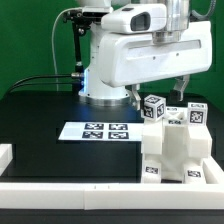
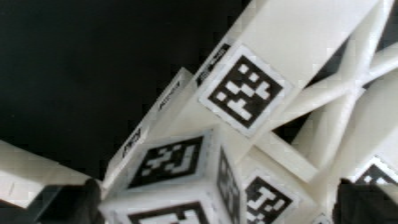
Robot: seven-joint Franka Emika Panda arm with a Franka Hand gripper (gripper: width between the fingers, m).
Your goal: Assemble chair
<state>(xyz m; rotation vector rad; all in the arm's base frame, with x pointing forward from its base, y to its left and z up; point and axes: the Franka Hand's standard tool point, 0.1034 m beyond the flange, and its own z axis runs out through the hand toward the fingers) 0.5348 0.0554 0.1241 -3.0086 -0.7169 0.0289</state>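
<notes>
At the lower right of the exterior view the partly built chair (image 1: 172,150) sat on the table (image 1: 60,160) wedged into the border rail (image 1: 100,186) corner, apparently for bracing, while the end effector (image 1: 178,92) hovered above, fingers apart and empty.

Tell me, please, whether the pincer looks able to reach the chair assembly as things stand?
Probably yes. The pincer hangs open right above the chair assembly, and nothing shows between them in the exterior view. The wrist view shows the tagged white parts close below, with no obstruction.

Bare black table (image 1: 45,115) beside the marker board (image 1: 100,130) (chair (image 1: 172,150) blocking the exterior view's right)
</notes>
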